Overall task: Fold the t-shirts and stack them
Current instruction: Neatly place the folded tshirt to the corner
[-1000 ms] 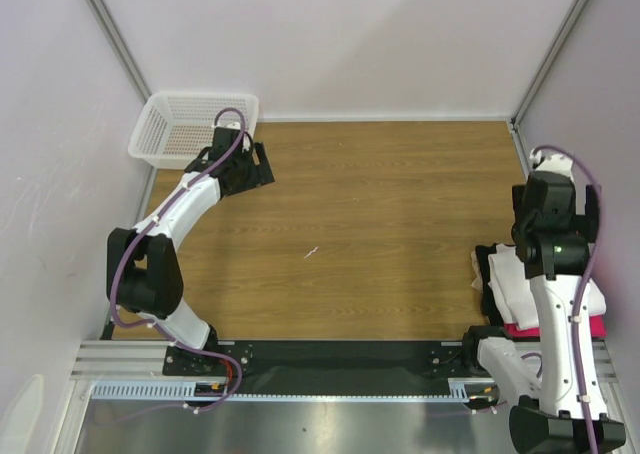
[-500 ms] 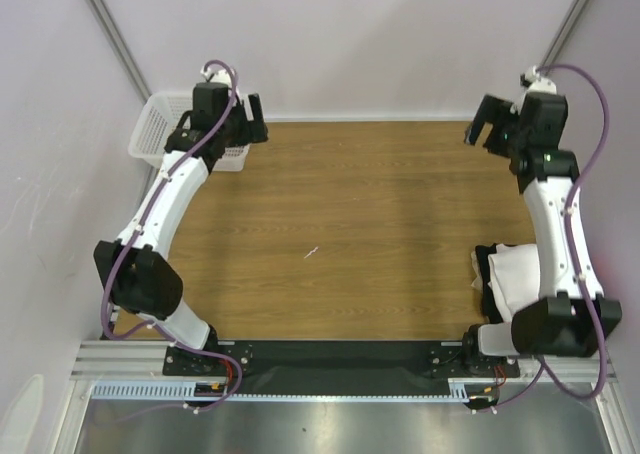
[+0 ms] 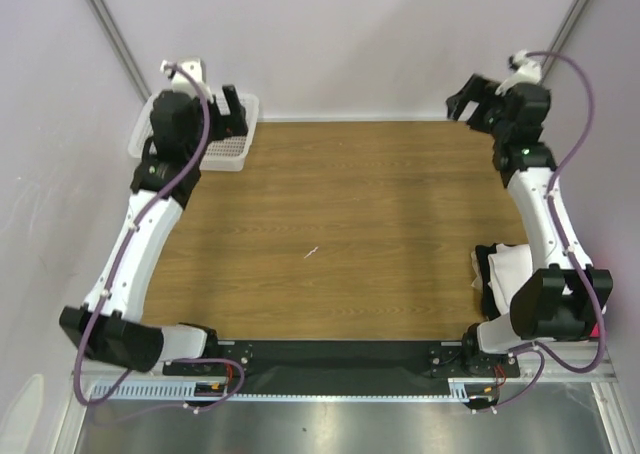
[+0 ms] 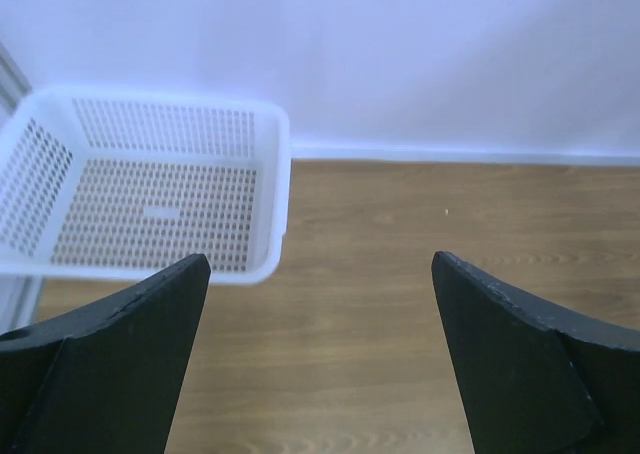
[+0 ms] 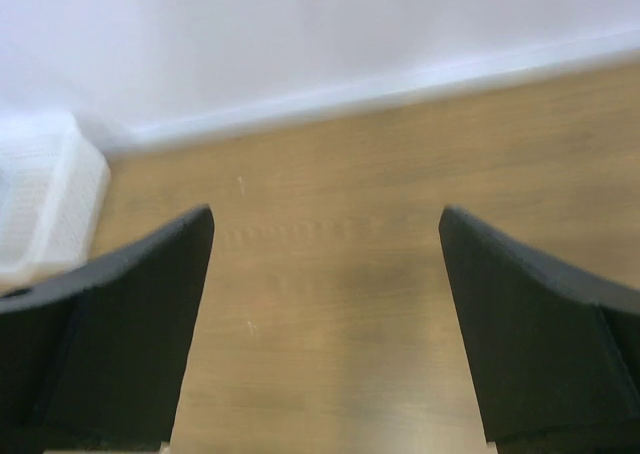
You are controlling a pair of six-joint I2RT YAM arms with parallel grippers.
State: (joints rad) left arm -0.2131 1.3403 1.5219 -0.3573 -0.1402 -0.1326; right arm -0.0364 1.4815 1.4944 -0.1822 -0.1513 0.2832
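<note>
A stack of t-shirts lies at the table's near right edge in the top view: a white one (image 3: 508,271) on top, a black one (image 3: 483,259) edging it, and a sliver of magenta-pink (image 3: 601,327) behind the right arm. My left gripper (image 3: 233,111) is raised at the far left above the basket, open and empty (image 4: 320,364). My right gripper (image 3: 466,102) is raised at the far right near the back wall, open and empty (image 5: 325,334). Neither wrist view shows any shirt.
A white mesh plastic basket (image 3: 150,134) sits at the far left corner, empty in the left wrist view (image 4: 150,189); it also shows blurred in the right wrist view (image 5: 40,204). A small pale speck (image 3: 311,251) lies mid-table. Walls close the back and sides.
Both arms have risen and swung toward the back wall. The right arm left the shirt stack and stretched to the far right corner; the left gripper lifted above the basket.
</note>
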